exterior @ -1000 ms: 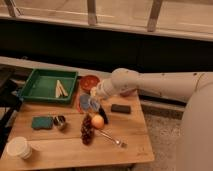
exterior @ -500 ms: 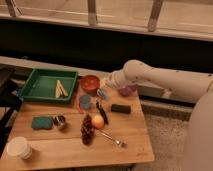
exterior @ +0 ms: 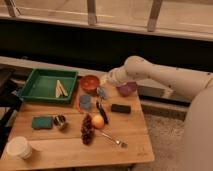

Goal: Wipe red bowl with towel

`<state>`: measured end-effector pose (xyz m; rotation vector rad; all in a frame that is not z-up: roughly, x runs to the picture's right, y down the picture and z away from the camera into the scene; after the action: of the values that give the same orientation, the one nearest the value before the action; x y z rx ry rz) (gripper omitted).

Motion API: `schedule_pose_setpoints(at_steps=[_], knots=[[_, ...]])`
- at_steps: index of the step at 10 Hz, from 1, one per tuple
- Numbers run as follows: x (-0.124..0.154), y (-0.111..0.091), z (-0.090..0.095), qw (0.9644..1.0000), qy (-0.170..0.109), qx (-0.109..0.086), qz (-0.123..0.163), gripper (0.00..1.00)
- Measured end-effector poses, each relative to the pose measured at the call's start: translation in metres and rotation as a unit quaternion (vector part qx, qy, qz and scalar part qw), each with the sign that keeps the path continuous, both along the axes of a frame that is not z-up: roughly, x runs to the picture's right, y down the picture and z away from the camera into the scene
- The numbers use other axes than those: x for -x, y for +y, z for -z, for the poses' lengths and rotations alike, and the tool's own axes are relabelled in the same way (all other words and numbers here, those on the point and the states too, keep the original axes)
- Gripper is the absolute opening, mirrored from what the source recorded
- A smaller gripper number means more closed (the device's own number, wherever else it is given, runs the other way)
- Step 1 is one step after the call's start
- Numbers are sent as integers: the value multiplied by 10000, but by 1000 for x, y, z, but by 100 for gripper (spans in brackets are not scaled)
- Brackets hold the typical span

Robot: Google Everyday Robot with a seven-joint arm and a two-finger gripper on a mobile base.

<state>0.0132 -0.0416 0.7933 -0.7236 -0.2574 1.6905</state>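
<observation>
Camera view: the arm reaches in from the right over the back of the table. The hand hangs just beside the right rim of the red bowl, clenched on the towel, which droops below it as a small blue-grey wad. The red bowl stands near the middle of the back edge, right of the green tray in the back-left corner. A purple bowl sits toward the back-right corner. A small blue cup lies just in front of the red bowl, and an orange lies nearer the table's middle.
</observation>
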Motion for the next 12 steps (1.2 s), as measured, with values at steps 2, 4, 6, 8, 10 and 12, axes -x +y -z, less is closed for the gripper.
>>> schedule_pose_setpoints(at_steps=[2, 4, 6, 8, 10, 12], knots=[[-12, -36, -17, 9997, -28, -39, 227, 0], [-12, -66, -33, 9992, -97, -147, 361, 0], [9, -82, -50, 9983, -283, -224, 447, 0], [46, -84, -67, 9963, -630, -313, 503, 0], [73, -81, -80, 9936, -926, -374, 520, 0], [97, -69, -91, 9910, -1164, -356, 554, 0]])
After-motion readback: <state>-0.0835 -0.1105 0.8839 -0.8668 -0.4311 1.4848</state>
